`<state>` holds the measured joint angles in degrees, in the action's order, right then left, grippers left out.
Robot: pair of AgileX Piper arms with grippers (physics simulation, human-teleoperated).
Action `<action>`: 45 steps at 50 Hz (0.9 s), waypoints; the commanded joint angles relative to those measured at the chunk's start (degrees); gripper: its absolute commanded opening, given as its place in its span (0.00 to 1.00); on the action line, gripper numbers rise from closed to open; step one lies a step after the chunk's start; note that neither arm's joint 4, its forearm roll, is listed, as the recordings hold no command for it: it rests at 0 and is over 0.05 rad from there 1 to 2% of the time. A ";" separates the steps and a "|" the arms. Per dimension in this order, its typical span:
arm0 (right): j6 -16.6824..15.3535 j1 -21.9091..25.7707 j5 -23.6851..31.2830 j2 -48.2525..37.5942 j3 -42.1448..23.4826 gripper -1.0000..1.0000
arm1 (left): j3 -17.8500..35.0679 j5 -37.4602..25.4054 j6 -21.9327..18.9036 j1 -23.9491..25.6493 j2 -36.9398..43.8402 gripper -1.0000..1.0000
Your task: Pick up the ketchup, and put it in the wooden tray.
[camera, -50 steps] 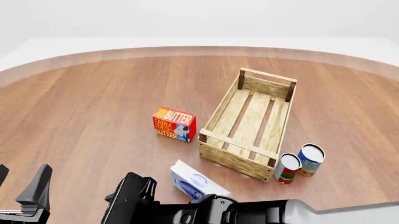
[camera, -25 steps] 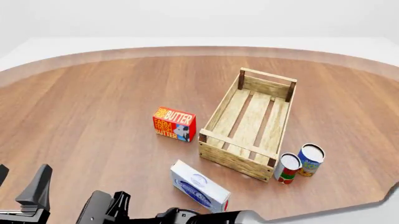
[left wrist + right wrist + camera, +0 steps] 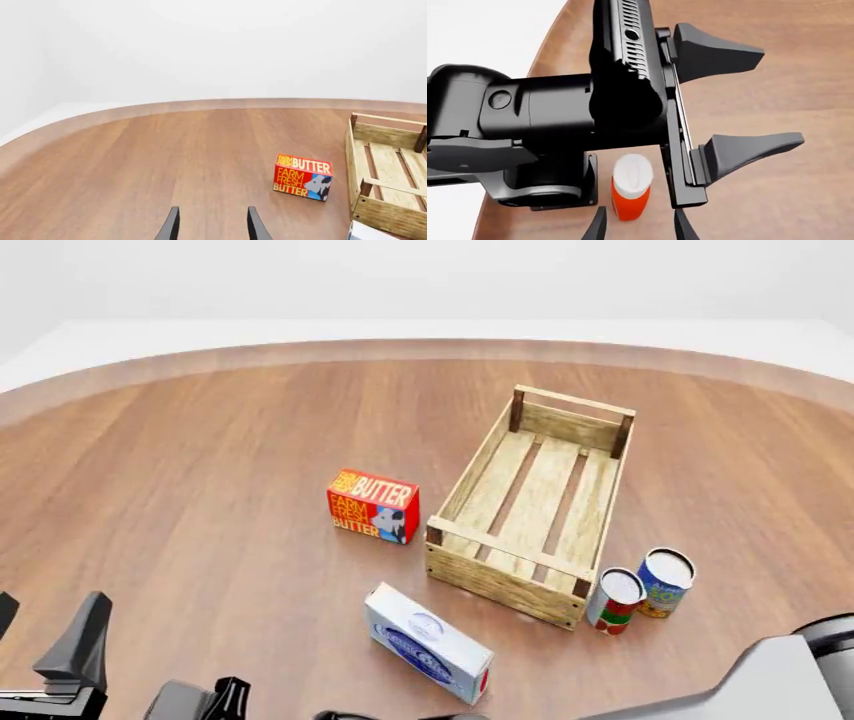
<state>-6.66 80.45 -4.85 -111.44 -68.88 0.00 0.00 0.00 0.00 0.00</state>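
- Right wrist view: the ketchup (image 3: pixel 631 192) stands upright, cap toward camera, directly ahead of the right hand (image 3: pixel 637 225); fingers spread either side.
- Left hand (image 3: pixel 720 100) spread, beside the bottle; right hand nearer.

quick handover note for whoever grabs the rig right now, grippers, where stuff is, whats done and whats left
Left gripper: open, empty, low at the near left.
Right gripper: open, reaching across, fingers either side of the ketchup, not closed on it.
The ketchup stands upright next to the left arm's base, out of the front view.
Wooden tray: empty, centre-right; butter box on its left.
Done: approach. Left: grasp, lift, carry to the tray, release.
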 commanded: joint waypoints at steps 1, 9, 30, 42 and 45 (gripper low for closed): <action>-0.35 0.61 0.03 -3.78 -2.75 1.00 | 0.00 0.00 0.00 0.00 0.00 1.00; -0.49 0.58 -0.30 -6.18 -3.85 1.00 | 0.00 0.00 0.00 0.00 0.00 1.00; 0.40 1.05 0.63 -12.41 -8.30 1.00 | 0.00 0.00 0.00 0.00 0.00 1.00; 0.23 1.64 1.08 -13.20 -9.10 1.00 | 0.00 0.00 0.00 0.00 0.00 1.00; -0.01 1.35 0.42 -12.25 -8.24 0.00 | 0.00 0.00 0.00 0.00 0.00 1.00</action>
<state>-6.63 81.74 -4.21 -123.65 -77.07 0.00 0.00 0.00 0.00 0.00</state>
